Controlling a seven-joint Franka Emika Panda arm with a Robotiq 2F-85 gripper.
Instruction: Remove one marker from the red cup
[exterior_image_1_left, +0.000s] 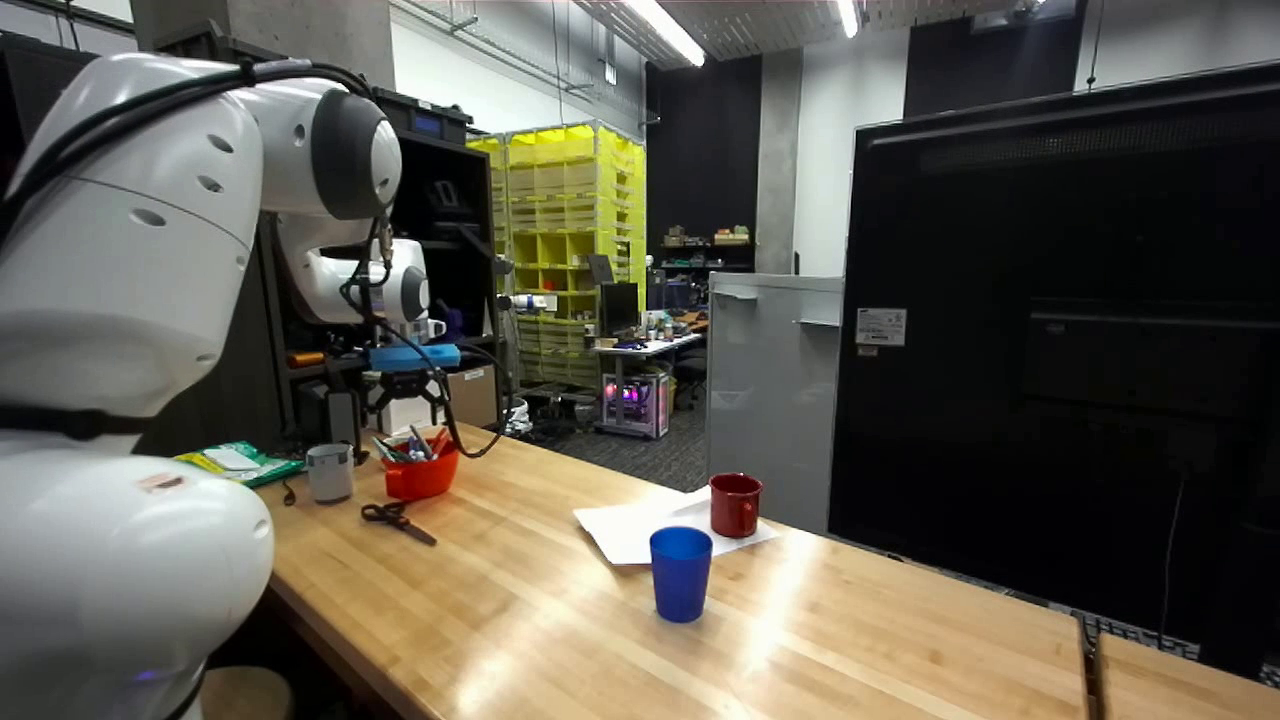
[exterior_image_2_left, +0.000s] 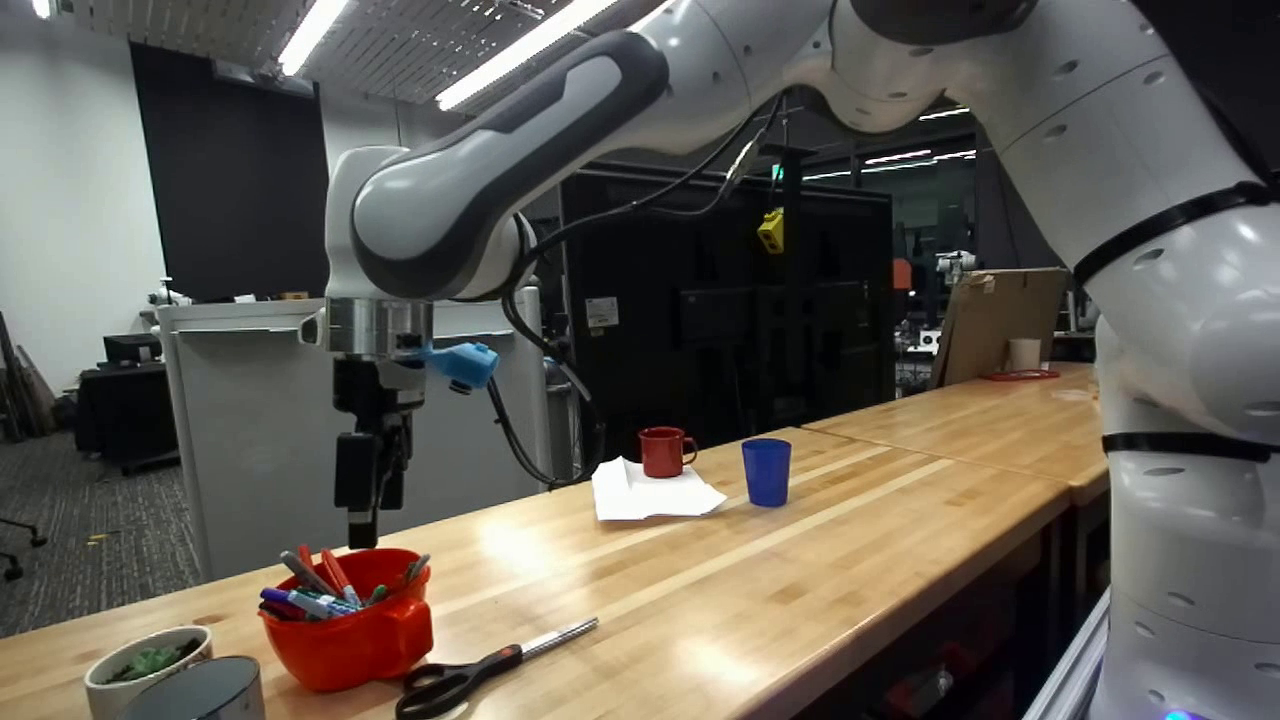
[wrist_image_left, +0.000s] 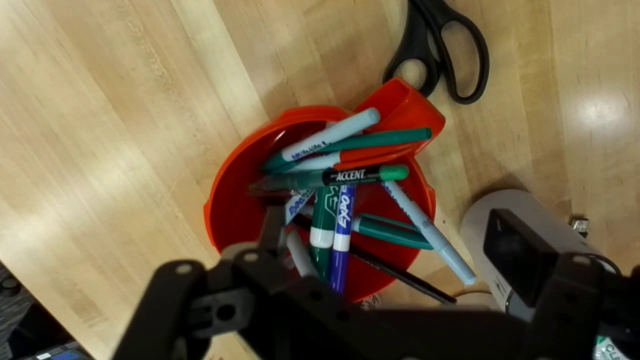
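Observation:
The bright red cup (exterior_image_1_left: 420, 480) stands on the table with several markers and pens poking out of its top; it shows in an exterior view (exterior_image_2_left: 345, 650) and in the wrist view (wrist_image_left: 230, 200). Inside I see a purple Expo marker (wrist_image_left: 345, 215), a green Expo marker (wrist_image_left: 322, 230), a green Accent highlighter (wrist_image_left: 355, 175), and a light blue marker (wrist_image_left: 432, 235) leaning over the rim. My gripper (wrist_image_left: 397, 240) is open and empty, fingers spread wide. It points down just above the cup in both exterior views (exterior_image_1_left: 405, 410) (exterior_image_2_left: 365, 515). The gripper body hides part of the cup in the wrist view.
Black scissors (exterior_image_2_left: 490, 665) lie beside the cup's handle. A grey mug (exterior_image_1_left: 330, 473) and a small potted plant (exterior_image_2_left: 150, 660) stand close by. Farther along are a blue cup (exterior_image_1_left: 680, 575) and a dark red mug (exterior_image_1_left: 735, 505) on white paper (exterior_image_1_left: 635, 525).

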